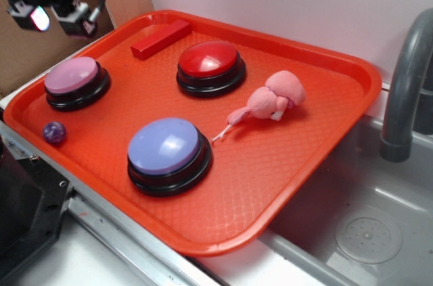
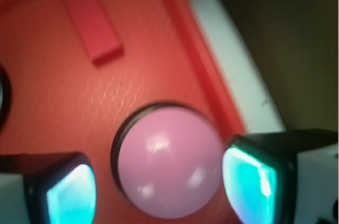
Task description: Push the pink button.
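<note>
Gripper raised, fingers apart

The gripper (image 1: 59,21) hangs at the top left of the exterior view, only its lower end showing — dark body, pale finger tips, touching nothing. In the wrist view the two fingers (image 2: 249,181) stand wide apart at the lower corners — their pads glow teal, nothing clamped between them.

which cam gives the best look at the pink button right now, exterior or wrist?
Exterior. The pink button is sharp and whole there, at the tray's left corner, gripper up above it. The wrist view shows it bigger between the fingers, but blurred.
</note>
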Tool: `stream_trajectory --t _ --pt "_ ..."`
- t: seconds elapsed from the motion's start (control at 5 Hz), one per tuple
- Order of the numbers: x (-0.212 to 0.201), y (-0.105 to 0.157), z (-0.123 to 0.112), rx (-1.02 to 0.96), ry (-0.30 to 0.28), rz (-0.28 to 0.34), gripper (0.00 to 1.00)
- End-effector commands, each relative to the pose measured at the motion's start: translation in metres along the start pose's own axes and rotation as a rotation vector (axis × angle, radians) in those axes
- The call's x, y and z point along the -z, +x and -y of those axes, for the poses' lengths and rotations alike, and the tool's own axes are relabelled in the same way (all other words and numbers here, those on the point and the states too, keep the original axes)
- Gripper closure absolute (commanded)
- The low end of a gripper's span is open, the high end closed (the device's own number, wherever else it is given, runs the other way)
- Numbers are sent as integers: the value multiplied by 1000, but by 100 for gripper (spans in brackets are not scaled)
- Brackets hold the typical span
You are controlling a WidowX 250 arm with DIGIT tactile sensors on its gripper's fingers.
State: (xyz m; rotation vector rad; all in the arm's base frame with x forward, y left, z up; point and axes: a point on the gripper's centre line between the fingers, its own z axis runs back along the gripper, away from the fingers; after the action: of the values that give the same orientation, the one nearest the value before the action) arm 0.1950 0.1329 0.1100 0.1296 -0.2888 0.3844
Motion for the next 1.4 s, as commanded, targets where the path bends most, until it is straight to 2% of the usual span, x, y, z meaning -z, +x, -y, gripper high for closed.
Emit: stream_trajectory --t 0.0,0.4,0.8,1.2 --pt "-20 16 -8 13 -34 12 0" --pt "-38 19 -8 -53 -59 -59 0" --pt "-47 25 -10 -73 -23 -86 0" --pt "-49 27 -4 -112 -51 -122 0"
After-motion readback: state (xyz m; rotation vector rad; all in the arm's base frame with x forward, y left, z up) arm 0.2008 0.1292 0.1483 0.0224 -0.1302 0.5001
